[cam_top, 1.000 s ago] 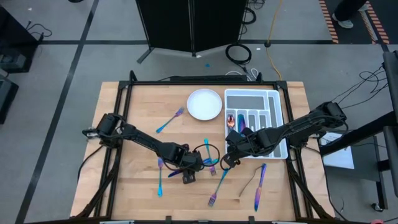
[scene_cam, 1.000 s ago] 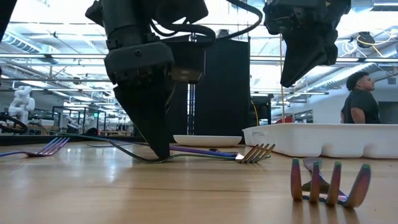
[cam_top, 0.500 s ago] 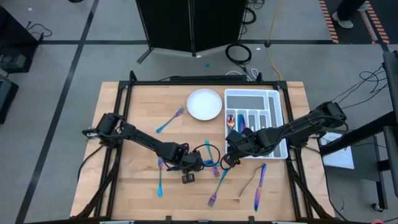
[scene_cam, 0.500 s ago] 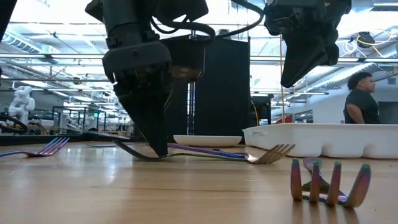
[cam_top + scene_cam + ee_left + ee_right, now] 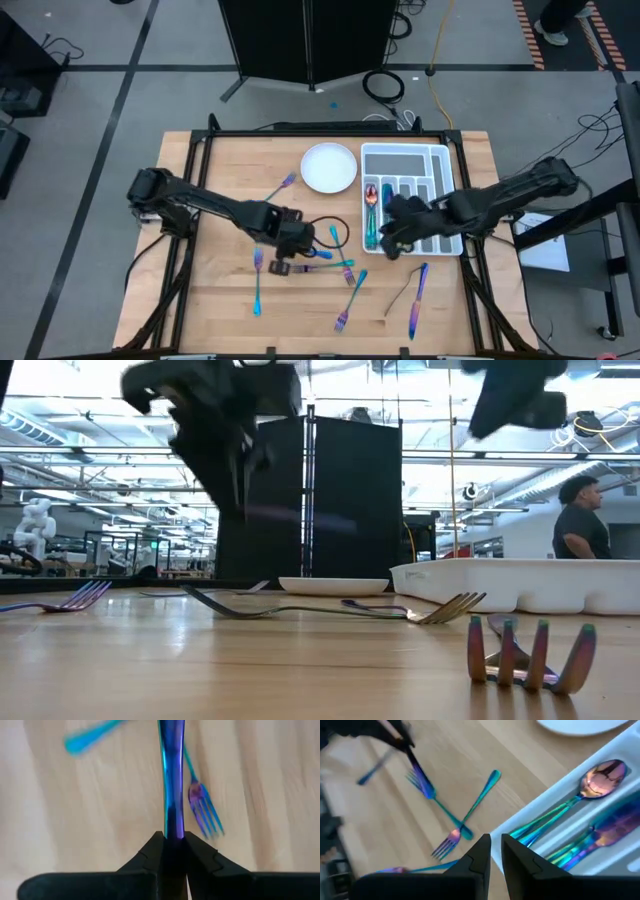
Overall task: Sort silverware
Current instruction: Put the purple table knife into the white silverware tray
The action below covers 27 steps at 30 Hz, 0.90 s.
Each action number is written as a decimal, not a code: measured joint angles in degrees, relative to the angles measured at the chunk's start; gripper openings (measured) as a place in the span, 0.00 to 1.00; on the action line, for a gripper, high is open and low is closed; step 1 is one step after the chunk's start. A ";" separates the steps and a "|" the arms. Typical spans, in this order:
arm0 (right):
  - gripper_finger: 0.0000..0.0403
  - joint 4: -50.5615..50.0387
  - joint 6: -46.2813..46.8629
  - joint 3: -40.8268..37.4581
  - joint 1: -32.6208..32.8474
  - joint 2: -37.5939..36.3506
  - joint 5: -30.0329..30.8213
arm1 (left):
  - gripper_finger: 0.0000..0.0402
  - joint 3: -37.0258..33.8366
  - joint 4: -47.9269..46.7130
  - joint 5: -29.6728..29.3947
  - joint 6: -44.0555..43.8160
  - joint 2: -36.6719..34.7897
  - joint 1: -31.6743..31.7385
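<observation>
The left gripper (image 5: 172, 845) is clamped on one end of a slim iridescent piece of silverware (image 5: 170, 775), lifted above the table (image 5: 220, 190) — probably light, stiff, slippery — while the right gripper (image 5: 496, 851), fingers near together and empty, hangs by the cutlery tray (image 5: 440, 152).

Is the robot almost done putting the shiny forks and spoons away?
Not yet. Two spoons already lie in the white cutlery tray. The left claw is shut on one blue-purple piece, lifted off the table. Several forks and a knife are left on the wooden table.
</observation>
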 joint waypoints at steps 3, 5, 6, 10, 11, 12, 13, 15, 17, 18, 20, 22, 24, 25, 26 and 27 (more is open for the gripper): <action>0.09 -0.71 1.42 0.00 0.51 -5.13 0.07 | 0.13 0.37 1.94 -0.13 15.86 -2.61 2.02; 0.09 -2.08 3.16 0.00 0.65 -8.36 0.14 | 0.13 1.61 4.46 -0.22 26.52 -2.67 3.42; 0.09 -2.34 3.99 0.00 0.79 -9.99 0.24 | 0.13 2.55 6.14 -0.32 31.58 -2.52 4.02; 0.09 -3.96 6.23 0.00 1.23 -15.26 0.31 | 0.14 6.75 16.64 -0.34 51.62 0.38 5.95; 0.09 -4.18 6.57 0.00 1.23 -16.28 0.30 | 0.14 7.81 18.74 -0.33 56.31 1.60 6.41; 0.09 -4.43 7.07 0.00 1.19 -17.41 0.29 | 0.14 9.01 21.17 -0.33 60.47 2.86 6.78; 0.09 -4.67 7.40 0.00 1.16 -18.30 0.31 | 0.14 10.33 23.78 -0.33 64.24 4.16 7.16; 0.09 -4.75 7.51 0.00 1.14 -19.69 0.41 | 0.14 13.15 27.54 -0.29 70.73 7.08 7.90; 0.09 -5.03 7.53 0.00 1.13 -20.62 0.50 | 0.14 15.70 30.83 -0.29 75.95 10.25 8.55; 0.09 -5.11 7.53 0.00 1.11 -21.04 0.51 | 0.14 17.09 32.28 -0.26 78.09 11.96 8.85; 0.09 -5.38 7.56 0.00 1.01 -21.44 0.50 | 0.14 19.64 34.06 0.35 82.48 15.69 9.42; 0.09 -5.85 7.71 0.00 1.01 -21.65 0.68 | 0.14 22.48 36.00 0.90 87.61 19.47 10.01; 0.09 -6.10 7.71 0.00 1.01 -21.66 1.04 | 0.14 24.93 38.07 1.10 94.77 22.91 10.67; 0.09 -6.10 7.68 0.00 0.97 -21.64 1.52 | 0.14 26.06 39.47 0.95 98.07 24.73 11.05; 0.09 -6.12 7.68 0.00 0.95 -21.64 1.72 | 0.14 26.91 40.51 0.17 100.57 26.33 11.36; 0.09 -6.10 7.71 0.02 0.89 -21.64 1.81 | 0.14 27.77 41.19 -0.32 102.06 28.07 11.69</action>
